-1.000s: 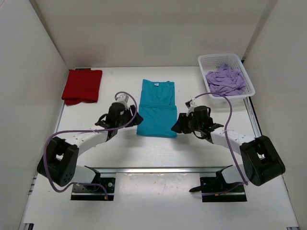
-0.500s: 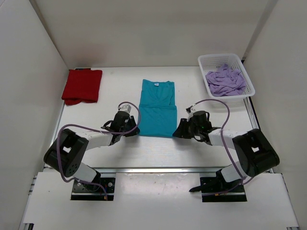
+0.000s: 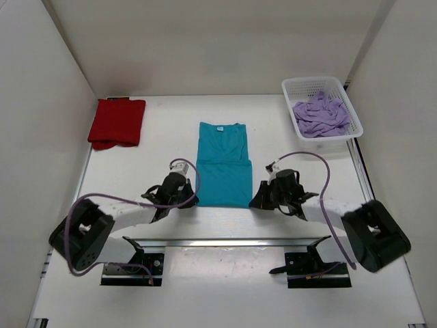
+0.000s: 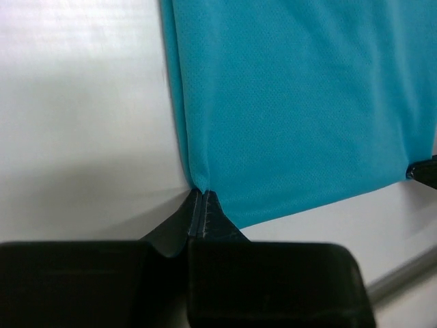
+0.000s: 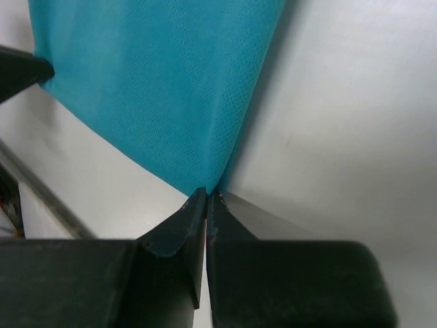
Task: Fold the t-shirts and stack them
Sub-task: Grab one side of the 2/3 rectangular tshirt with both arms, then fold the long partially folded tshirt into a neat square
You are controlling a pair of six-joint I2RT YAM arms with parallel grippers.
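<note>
The teal-blue t-shirt lies flat mid-table, folded lengthwise, with its white tag at the far end. My left gripper is shut on its near left corner. My right gripper is shut on the near right corner. In each wrist view the black fingertips pinch the cloth's tip. The red t-shirt lies folded at the far left. The lavender t-shirt is crumpled in the basket.
A white lattice basket stands at the far right corner. White walls close in the table on three sides. A metal rail runs along the near edge between the arm bases.
Both grippers dropped to the table, shut on the teal shirt's near corners, and the shirt slid toward the near edge.
</note>
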